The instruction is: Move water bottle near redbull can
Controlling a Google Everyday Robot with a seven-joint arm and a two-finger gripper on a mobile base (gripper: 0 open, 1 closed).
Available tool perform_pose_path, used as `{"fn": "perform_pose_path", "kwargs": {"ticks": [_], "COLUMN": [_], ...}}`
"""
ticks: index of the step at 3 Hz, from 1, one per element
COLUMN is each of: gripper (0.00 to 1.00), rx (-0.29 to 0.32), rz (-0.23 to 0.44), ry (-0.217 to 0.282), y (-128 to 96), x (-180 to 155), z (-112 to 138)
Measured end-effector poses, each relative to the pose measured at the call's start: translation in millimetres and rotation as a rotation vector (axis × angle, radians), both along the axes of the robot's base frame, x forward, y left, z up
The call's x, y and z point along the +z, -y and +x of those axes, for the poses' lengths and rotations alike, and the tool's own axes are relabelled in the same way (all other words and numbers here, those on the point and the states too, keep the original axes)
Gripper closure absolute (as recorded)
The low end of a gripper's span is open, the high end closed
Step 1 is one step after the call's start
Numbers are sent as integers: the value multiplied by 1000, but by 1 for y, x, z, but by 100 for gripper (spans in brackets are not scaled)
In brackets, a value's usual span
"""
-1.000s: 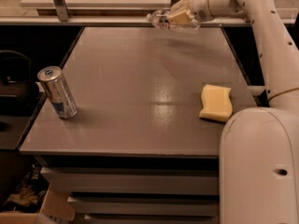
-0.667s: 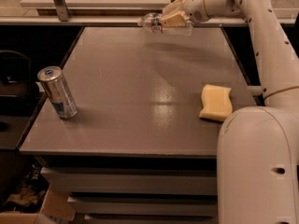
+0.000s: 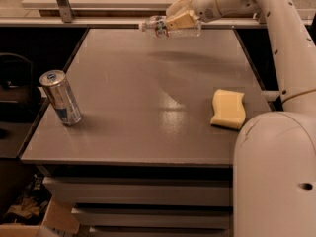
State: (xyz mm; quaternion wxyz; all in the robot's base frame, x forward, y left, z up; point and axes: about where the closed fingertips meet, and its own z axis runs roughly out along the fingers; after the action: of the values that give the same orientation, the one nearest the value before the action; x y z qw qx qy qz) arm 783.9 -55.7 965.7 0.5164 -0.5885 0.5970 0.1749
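The gripper (image 3: 177, 18) hangs over the far edge of the worktop (image 3: 148, 132), at the end of the white arm (image 3: 276, 38) that reaches in from the upper right. Its jaws are closed around the bottle (image 3: 157, 27), gripping it about mid-length. One tan finger (image 3: 180, 20) lies across the near side of the bottle. The other finger seems to sit on the far side, though it is mostly hidden.

The bottle is held clear of the worktop and lies roughly level. Its white cap points left and its clear ribbed base sticks out to the right of the jaws. The red-and-white label band shows just left of the finger. A soft shadow (image 3: 180, 58) falls on the worktop below it.

The can (image 3: 60, 98) stands upright near the left edge of the worktop, toward the front, with its silver top and pull tab facing up. It is well apart from the bottle, which is at the far side, right of centre.

A yellow sponge (image 3: 228, 108) lies flat near the right edge, well apart from both the can and the bottle. The robot's rounded white body (image 3: 276, 181) fills the lower right corner. A cardboard box (image 3: 29, 223) sits on the floor at the lower left.
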Motion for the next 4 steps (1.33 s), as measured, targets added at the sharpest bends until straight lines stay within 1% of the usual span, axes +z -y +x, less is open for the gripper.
{"fn": "perform_pose_path", "kwargs": {"ticks": [1,2,3,4], "gripper": [100,100,100,100], "rx": [4,70,149,215], "rz": [-1,14,37,53], "ry": [-2,-35,-74,-100], "y": [-2,-18,-35,-51], "x": [-1,-11,-21,-29], "z": [0,-12,-30,-51]}}
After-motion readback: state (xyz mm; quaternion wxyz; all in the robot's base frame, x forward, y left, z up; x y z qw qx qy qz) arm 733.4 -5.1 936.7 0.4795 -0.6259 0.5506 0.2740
